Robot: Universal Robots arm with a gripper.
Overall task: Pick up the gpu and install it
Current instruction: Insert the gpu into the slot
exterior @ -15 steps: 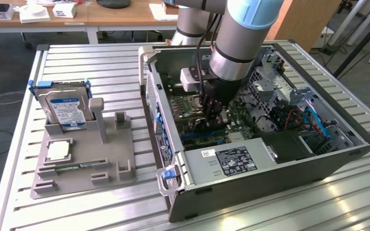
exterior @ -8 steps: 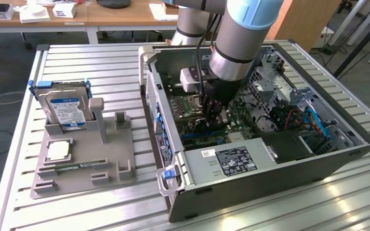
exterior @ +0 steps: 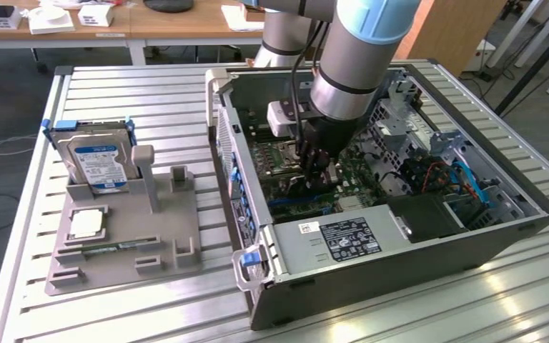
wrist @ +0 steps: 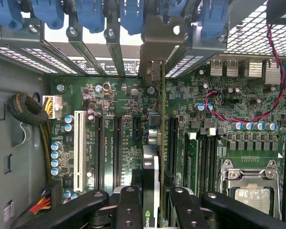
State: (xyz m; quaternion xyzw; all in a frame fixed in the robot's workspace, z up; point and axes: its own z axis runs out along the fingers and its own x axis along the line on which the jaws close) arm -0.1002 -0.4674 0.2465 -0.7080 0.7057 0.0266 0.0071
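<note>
Jaws clamped on the gpu (wrist: 151, 164); card upright against the motherboard (wrist: 114, 95)

A slatted metal table (exterior: 112, 300) stood on a dark grey floor (exterior: 8, 107). Bright glare lay on its ribs near the corner at the exterior view's lower right. Beyond the table's far edge ran a wooden desk (exterior: 169, 25) with white boxes (exterior: 95, 14) on it. A pale cable (exterior: 3, 146) trailed over the floor off the table's side at the exterior view's left. Past the table's far corner, at the exterior view's right, stood a brown wooden panel (exterior: 456, 28).
</note>
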